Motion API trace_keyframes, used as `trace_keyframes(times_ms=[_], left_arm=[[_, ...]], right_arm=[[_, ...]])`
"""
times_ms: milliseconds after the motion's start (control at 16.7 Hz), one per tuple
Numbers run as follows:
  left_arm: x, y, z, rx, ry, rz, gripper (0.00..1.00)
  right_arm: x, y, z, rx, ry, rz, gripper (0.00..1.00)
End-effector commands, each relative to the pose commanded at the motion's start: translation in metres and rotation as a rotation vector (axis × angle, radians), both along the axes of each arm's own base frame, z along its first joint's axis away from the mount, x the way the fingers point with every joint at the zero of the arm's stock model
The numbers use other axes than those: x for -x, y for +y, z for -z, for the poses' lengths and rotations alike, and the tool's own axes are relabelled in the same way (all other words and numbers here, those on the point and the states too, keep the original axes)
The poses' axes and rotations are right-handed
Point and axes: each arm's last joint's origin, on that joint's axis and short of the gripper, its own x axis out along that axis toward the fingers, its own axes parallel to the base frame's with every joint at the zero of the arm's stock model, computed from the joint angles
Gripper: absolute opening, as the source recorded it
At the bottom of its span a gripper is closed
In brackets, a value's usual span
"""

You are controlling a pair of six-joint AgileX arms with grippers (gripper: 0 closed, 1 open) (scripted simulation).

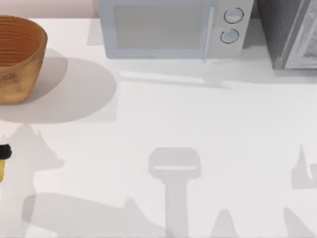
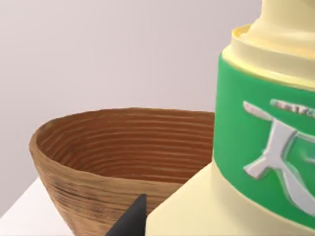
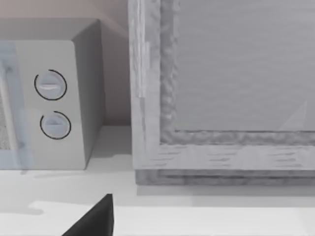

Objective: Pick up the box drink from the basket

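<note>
The box drink point(image 2: 256, 147) is a cream carton with a green label and looms close in the left wrist view. One dark finger point(image 2: 129, 220) of my left gripper point(image 1: 3, 152) presses against its side, so the gripper is shut on it. In the top view the gripper and a yellow sliver of the box drink point(image 1: 1, 171) sit at the table's far left edge, in front of the basket. The golden-brown ribbed basket point(image 1: 17, 57) stands at the back left, and its inside point(image 2: 123, 147) looks bare. A dark part of my right gripper point(image 3: 93, 221) shows at the bottom left of the right wrist view.
A grey-white microwave point(image 1: 168, 27) with two round knobs stands at the back centre. A grey framed cabinet point(image 1: 292, 34) stands at the back right, close before the right wrist camera. Arm shadows fall across the white table point(image 1: 198, 124).
</note>
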Motion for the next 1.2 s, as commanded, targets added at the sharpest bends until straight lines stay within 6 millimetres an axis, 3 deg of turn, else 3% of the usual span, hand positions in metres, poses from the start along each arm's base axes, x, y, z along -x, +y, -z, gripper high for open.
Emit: trace_keyframes(times_ms=[240, 480, 840, 1200], left_arm=[[-0.023, -0.012, -0.025, 0.016, -0.052, -0.125, 0.00], [-0.054, -0.034, -0.034, 0.037, -0.061, -0.260, 0.00], [-0.089, -0.074, -0.015, 0.026, -0.007, -0.431, 0.00], [-0.098, -0.089, 0.001, 0.002, 0.027, -0.488, 0.00]], right_arm=[[0.000, 0.000, 0.000, 0.000, 0.000, 0.000, 1.00], [0.000, 0.000, 0.000, 0.000, 0.000, 0.000, 1.00], [0.000, 0.000, 0.000, 0.000, 0.000, 0.000, 1.00], [0.000, 0.000, 0.000, 0.000, 0.000, 0.000, 1.00]])
